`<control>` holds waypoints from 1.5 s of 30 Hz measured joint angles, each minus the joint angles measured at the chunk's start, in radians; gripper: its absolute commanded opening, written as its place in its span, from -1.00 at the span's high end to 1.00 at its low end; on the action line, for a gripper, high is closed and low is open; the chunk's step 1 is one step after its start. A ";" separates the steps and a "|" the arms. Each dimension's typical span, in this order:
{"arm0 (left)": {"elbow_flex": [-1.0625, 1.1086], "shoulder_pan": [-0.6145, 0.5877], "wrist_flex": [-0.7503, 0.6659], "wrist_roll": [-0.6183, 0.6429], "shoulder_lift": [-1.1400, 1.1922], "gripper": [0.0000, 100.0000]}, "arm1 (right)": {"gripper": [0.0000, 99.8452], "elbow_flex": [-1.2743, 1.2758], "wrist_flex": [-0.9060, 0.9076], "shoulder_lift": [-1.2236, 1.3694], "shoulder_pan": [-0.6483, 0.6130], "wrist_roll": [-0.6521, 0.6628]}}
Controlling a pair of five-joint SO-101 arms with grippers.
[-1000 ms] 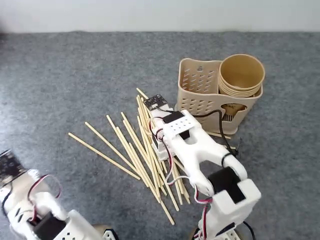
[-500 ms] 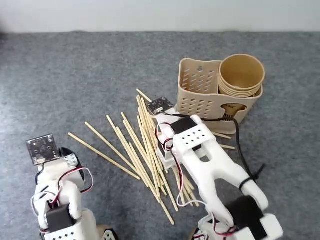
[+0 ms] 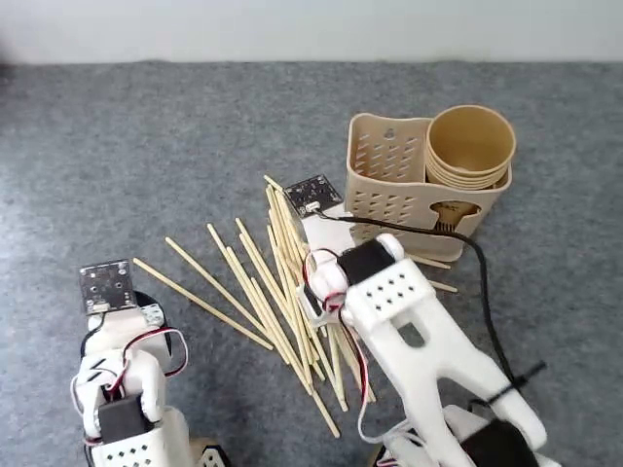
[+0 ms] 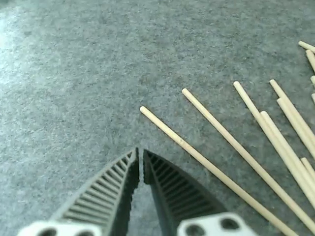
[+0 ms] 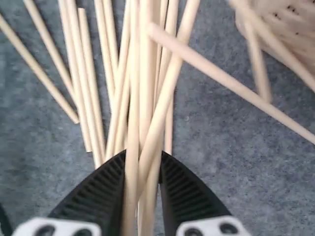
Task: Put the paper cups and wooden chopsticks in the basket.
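Many wooden chopsticks [image 3: 263, 282] lie fanned on the grey carpet in front of a beige basket [image 3: 384, 185]. A stack of paper cups [image 3: 471, 146] stands in the basket's right compartment. My right gripper [image 5: 142, 160] is shut on a few chopsticks [image 5: 147, 98] in the thick middle of the pile, and the right arm [image 3: 394, 292] stretches over them just left of the basket. The left gripper [image 4: 141, 153] is shut and holds nothing, low over bare carpet just short of the tip of the outermost chopstick [image 4: 197, 152]. The left arm [image 3: 122, 341] stands at the front left.
The basket's left compartment [image 3: 389, 146] has perforated walls and lies close beyond the right gripper. A black cable [image 3: 467, 253] runs from the right arm along the basket's front. Bare carpet stretches to the left and far side.
The left arm has swung from the front-left corner toward the outermost chopstick. The right arm has shifted and turned over the pile, with its wrist a little nearer the basket.
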 measured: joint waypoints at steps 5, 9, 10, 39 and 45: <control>0.005 0.023 -0.005 -0.046 0.000 0.97 | 0.98 0.000 0.034 -0.153 -0.021 -0.034; 0.005 0.023 -0.006 -0.052 0.000 0.97 | 0.98 0.000 0.034 -0.278 -0.026 -0.035; 0.005 0.023 -0.006 -0.052 0.000 0.97 | 0.98 0.000 0.034 -0.305 -0.025 -0.035; 0.005 0.023 -0.006 -0.054 0.000 0.97 | 0.98 0.158 -0.580 -0.463 0.087 -0.035; 0.005 0.023 -0.006 -0.054 0.000 0.97 | 0.99 0.158 -0.690 -0.463 0.115 -0.035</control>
